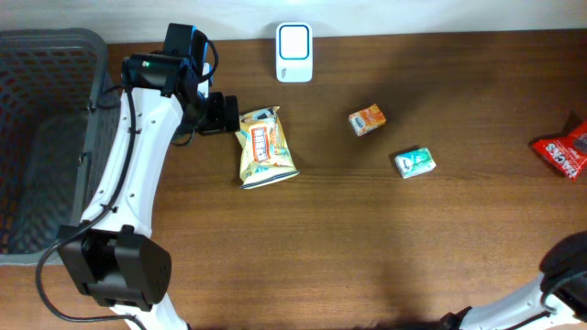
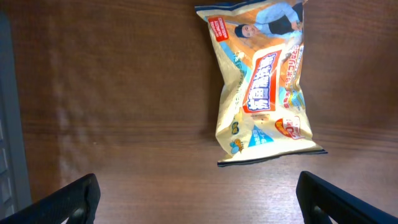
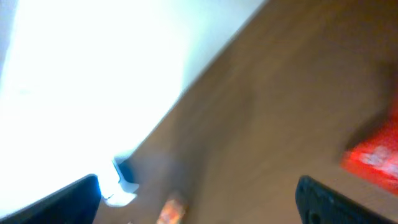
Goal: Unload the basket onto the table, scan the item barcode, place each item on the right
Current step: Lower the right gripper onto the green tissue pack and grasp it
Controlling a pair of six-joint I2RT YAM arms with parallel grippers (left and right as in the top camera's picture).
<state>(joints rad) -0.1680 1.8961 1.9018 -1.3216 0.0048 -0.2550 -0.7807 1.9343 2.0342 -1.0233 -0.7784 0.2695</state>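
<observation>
Black fingertips (image 2: 71, 199) of the left claw (image 2: 199, 196) poke in at the bottom corners of the left wrist view. They are wide apart and hold nothing. Just ahead of them, flat on the brown wooden table (image 1: 367, 238), lies the snack bag (image 2: 264, 81). It is shiny and crinkly, yellow and orange. It has a red band with white letters I cannot read and a picture of a person.

From above, left to right: a gray mesh basket (image 1: 46, 92), the bag, a white scanner (image 1: 294, 52) with round corners, a small orange carton (image 1: 367, 119), a small green and white carton (image 1: 415, 162), and a red packet (image 1: 561, 151) whose white letters are too small to read.

The right claw (image 3: 199, 199) is blurry, wide open and empty.
</observation>
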